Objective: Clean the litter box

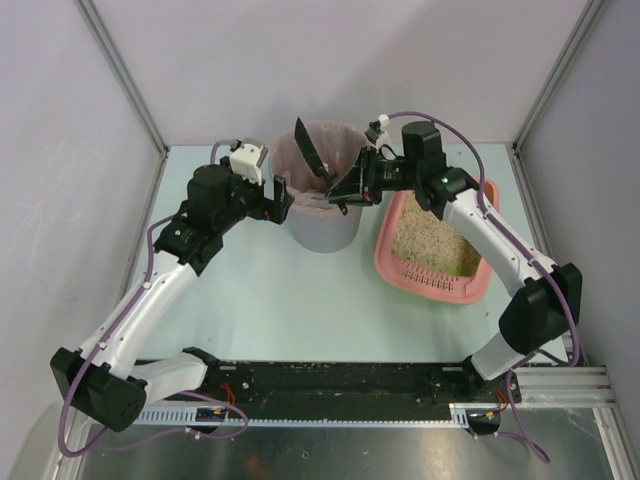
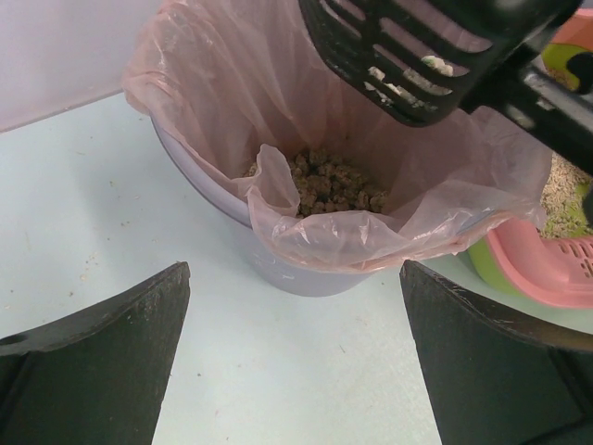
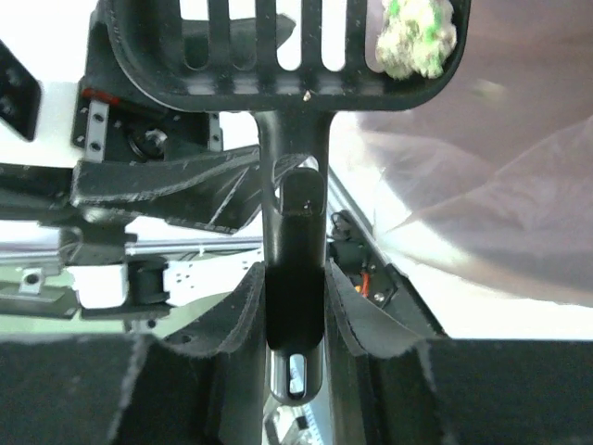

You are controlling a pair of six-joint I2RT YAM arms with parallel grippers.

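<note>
The litter box [image 1: 432, 284] is a pink tray of beige granules [image 1: 428, 240] at the right; its corner shows in the left wrist view [image 2: 547, 273]. My right gripper [image 1: 358, 182] is shut on the handle [image 3: 295, 269] of a black slotted scoop [image 1: 312, 150] and holds it tilted over the grey bin. The scoop head [image 3: 278, 56] carries a pale greenish clump [image 3: 414, 32]; the left wrist view shows it [image 2: 408, 51] above the bag. My left gripper [image 1: 283, 200] is open and empty beside the bin's left side, its jaws [image 2: 295, 362] wide apart over bare table.
The grey round bin [image 1: 325, 225] with a pinkish bag [image 2: 278, 111] stands between the arms and holds brownish clumps [image 2: 329, 185]. The litter box lies just right of it. Enclosure walls and posts close in the back and sides.
</note>
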